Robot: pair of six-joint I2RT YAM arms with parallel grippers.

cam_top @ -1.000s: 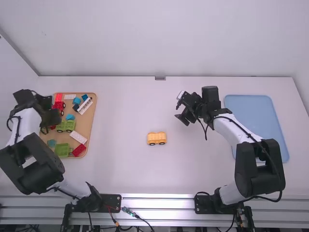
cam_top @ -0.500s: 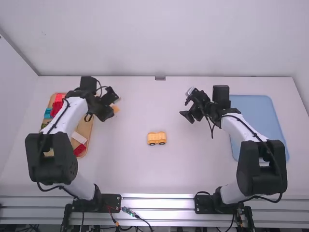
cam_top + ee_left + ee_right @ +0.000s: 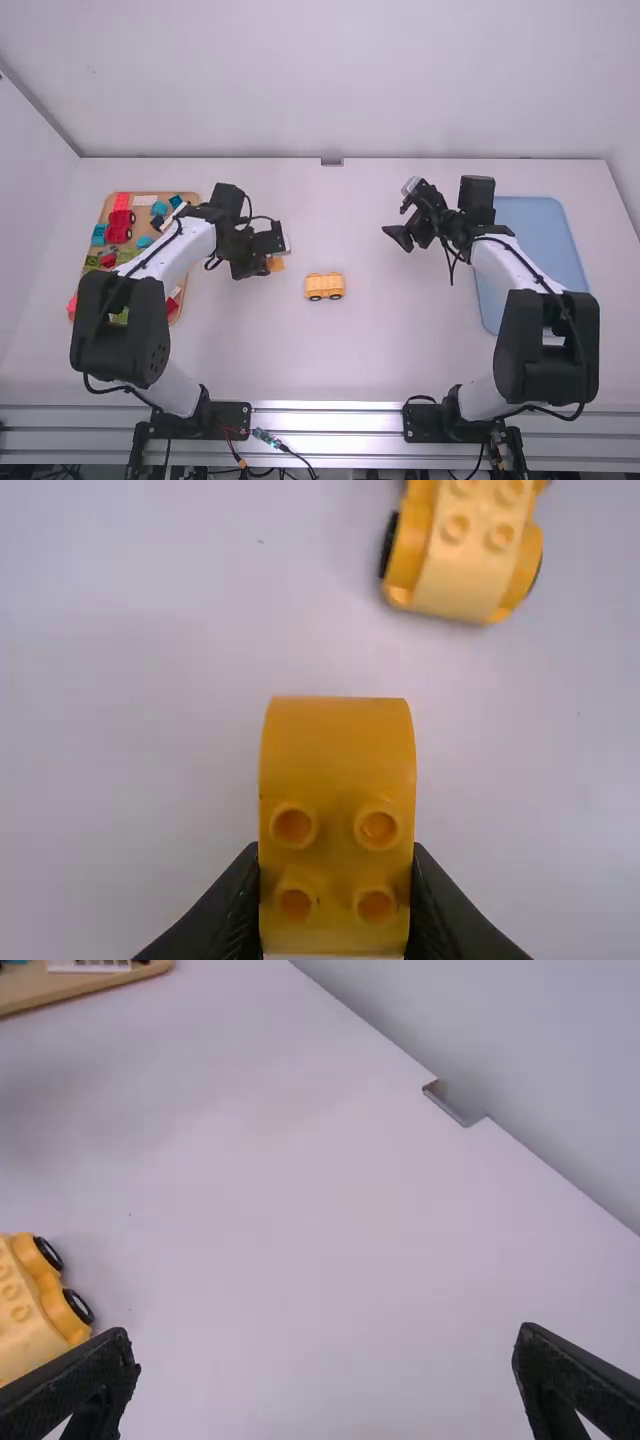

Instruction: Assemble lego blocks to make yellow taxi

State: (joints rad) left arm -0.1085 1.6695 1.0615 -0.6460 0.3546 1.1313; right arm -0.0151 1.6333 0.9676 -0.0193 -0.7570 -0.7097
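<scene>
Left claw (image 3: pixel 264 266), in the high view, grips a yellow block (image 3: pixel 277 264) just to the left of the yellow wheeled base (image 3: pixel 324 288), which stands near the middle of the table (image 3: pixel 250 350). Over to the right, the other arm's claw (image 3: pixel 398 239) is farther from the near edge than the base, beside the blue tray (image 3: pixel 541 240), whose near part lies partly behind that arm. On the left lies the wooden tray (image 3: pixel 143 222) with red, blue, green and white blocks, among them a red wheeled piece (image 3: pixel 119 228); the left arm hides some of them. A small metal bracket (image 3: pixel 332 161) sits at the table's far edge. Left wrist view: both fingers press the yellow block's sides, its four studs showing; the wheeled base is near it, apart, with its own studs up. The block is held clear of the table. Right wrist view: that claw's fingers stand wide apart, with bare table between them.
</scene>
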